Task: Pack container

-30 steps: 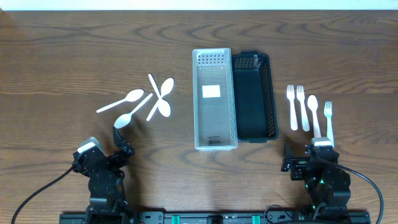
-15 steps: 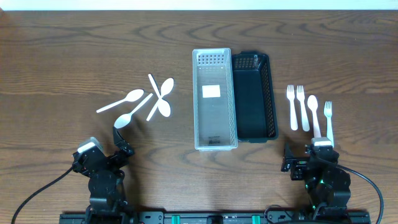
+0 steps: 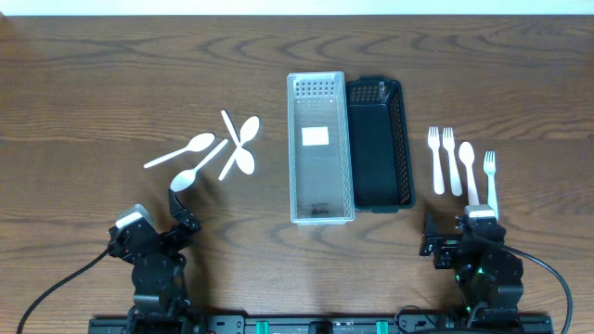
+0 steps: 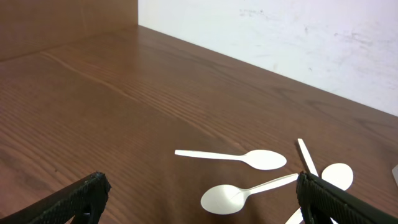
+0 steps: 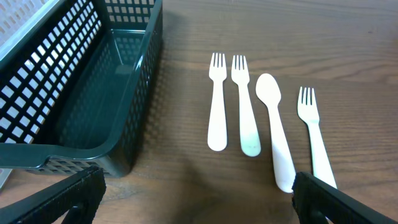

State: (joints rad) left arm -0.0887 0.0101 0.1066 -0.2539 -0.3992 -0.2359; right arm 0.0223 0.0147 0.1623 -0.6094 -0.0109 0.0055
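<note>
A clear plastic container (image 3: pixel 320 148) and a dark mesh basket (image 3: pixel 379 144) stand side by side at the table's middle. Several white spoons (image 3: pixel 209 153) lie scattered to the left; in the left wrist view the nearest spoon (image 4: pixel 233 198) lies between my fingers. Three white forks (image 3: pixel 448 158) and one spoon (image 3: pixel 469 170) lie in a row at the right; they also show in the right wrist view (image 5: pixel 245 102). My left gripper (image 4: pixel 199 208) is open and empty near the front left. My right gripper (image 5: pixel 199 202) is open and empty at the front right, just short of the forks and spoon.
A white label (image 3: pixel 315 136) lies in the clear container. A white wall (image 4: pixel 298 37) runs along the table's far edge. Both arm bases sit at the front edge (image 3: pixel 153 269).
</note>
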